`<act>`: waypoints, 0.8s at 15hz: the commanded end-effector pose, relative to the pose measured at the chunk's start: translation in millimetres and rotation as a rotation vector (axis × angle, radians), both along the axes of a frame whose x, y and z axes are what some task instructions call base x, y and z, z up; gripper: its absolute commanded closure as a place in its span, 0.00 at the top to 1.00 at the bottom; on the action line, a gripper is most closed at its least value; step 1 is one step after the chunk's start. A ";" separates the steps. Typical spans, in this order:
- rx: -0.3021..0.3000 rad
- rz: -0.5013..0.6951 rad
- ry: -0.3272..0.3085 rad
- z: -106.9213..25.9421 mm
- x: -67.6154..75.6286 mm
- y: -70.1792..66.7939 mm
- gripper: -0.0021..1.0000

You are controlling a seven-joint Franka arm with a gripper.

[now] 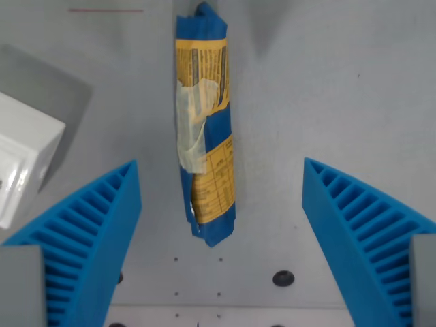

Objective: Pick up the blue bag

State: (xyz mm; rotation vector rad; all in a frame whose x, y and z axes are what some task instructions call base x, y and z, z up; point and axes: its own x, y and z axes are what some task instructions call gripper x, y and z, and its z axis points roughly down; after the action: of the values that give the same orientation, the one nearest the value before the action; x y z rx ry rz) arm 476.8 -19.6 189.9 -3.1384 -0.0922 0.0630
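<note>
We see the blue bag [204, 129] lying flat on the grey table [327, 88], long and narrow, its yellow printed label facing up and a strip of pale tape [192, 129] across its middle. It runs away from the camera, so its long axis crosses the line between the two fingers; we judge this suits a pinch across the narrow width.

The end effector [221, 204] is released and grasps nothing: its ribbed blue fingers [95, 231] stand wide apart on either side of the bag's near end, touching neither the bag nor, as far as we can tell, the table. The bag sits nearer the finger at the wrist view's left than the other.

A white box [24, 160] rests at the wrist view's left, apart from the bag. A table edge is visible along the bottom of the view, but no corner.
</note>
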 end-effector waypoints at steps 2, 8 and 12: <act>0.000 0.024 -0.098 -22.3 -4.0 -1.9 1.00; -0.001 0.021 -0.104 -52.4 -4.9 -2.2 0.00; -0.001 0.021 -0.104 -52.4 -4.9 -2.2 0.00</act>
State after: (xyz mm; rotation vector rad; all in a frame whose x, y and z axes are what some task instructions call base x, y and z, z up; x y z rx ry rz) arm 479.0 -19.5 135.3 -3.1369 -0.0952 0.0699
